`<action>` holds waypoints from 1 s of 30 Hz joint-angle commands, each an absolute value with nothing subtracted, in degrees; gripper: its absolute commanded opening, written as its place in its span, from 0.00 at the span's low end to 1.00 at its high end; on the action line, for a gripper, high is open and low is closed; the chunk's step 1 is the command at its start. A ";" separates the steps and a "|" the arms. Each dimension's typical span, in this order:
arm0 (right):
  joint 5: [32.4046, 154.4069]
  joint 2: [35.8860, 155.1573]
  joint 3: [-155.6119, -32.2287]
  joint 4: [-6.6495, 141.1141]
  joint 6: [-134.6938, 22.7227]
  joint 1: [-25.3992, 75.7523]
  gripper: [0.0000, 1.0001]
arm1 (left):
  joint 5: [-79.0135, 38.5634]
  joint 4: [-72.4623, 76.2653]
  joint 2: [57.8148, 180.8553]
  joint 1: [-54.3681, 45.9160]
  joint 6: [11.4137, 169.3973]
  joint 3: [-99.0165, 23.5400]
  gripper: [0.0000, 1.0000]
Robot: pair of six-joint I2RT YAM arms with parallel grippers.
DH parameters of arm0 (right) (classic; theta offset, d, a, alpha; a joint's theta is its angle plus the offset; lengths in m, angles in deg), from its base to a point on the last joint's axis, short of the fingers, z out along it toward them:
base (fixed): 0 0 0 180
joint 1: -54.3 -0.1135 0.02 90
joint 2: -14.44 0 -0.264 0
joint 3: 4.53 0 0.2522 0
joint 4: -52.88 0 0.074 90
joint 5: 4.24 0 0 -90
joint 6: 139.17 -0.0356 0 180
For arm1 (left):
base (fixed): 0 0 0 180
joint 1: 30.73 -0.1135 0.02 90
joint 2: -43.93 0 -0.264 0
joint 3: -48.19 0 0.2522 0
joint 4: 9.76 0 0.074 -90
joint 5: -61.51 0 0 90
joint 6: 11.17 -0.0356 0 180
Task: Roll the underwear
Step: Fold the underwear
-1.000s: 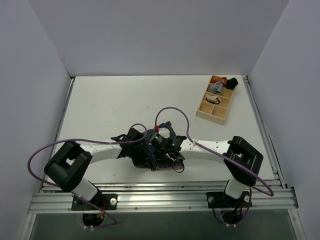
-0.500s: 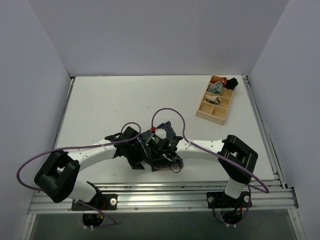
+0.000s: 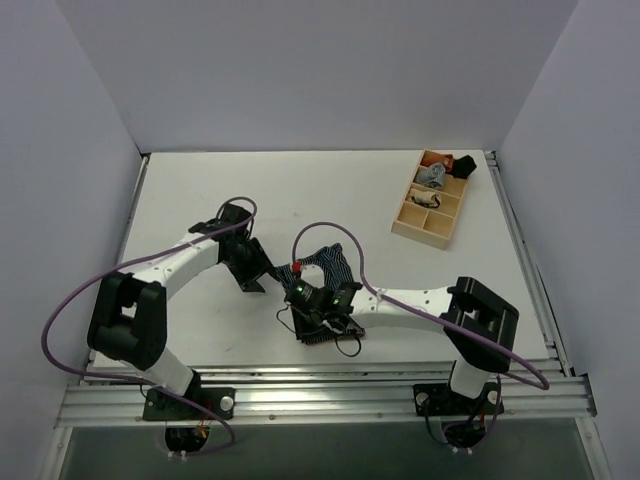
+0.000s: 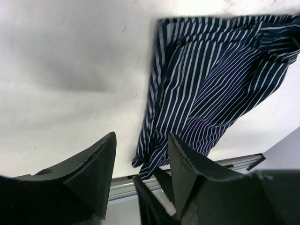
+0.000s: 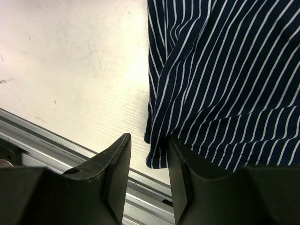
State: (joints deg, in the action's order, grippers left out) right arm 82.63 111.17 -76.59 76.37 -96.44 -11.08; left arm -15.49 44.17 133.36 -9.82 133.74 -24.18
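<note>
The underwear, dark navy with fine light pinstripes, lies spread and somewhat rumpled on the white bench, a little toward 6 o'clock of the bench's middle and close to the metal rail at the near edge. The right hand sits over the cloth's 7 o'clock corner. From the right wrist, that hand has its fingers a short way apart, with the striped hem of the underwear lying in the gap below them, folded over on itself along its edge. Nothing is pinched between them. The left hand is at about 10 o'clock of the garment, just beside it and not touching. From the left wrist, this hand stands wider open and holds nothing. The underwear stretches away beyond its fingertips, creased in long folds. A wooden tray with compartments rests well apart at 2 o'clock, with small rolled garments in its far compartments.
</note>
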 commanded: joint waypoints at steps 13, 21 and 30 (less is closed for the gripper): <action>75.75 118.59 -82.18 81.40 -95.58 -13.64 0.32 | -10.47 43.82 148.78 -10.25 118.38 -37.55 0.56; 75.21 119.56 -82.02 83.25 -96.37 -14.08 0.11 | -9.15 39.79 151.24 -10.77 116.36 -36.15 0.55; 76.36 115.96 -77.26 81.31 -96.90 -14.34 0.00 | -4.67 31.61 149.58 -11.13 120.13 -32.64 0.60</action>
State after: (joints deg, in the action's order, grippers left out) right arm 77.12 117.05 -79.23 77.38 -96.17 -13.73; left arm -6.92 36.23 151.63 -10.85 118.97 -33.77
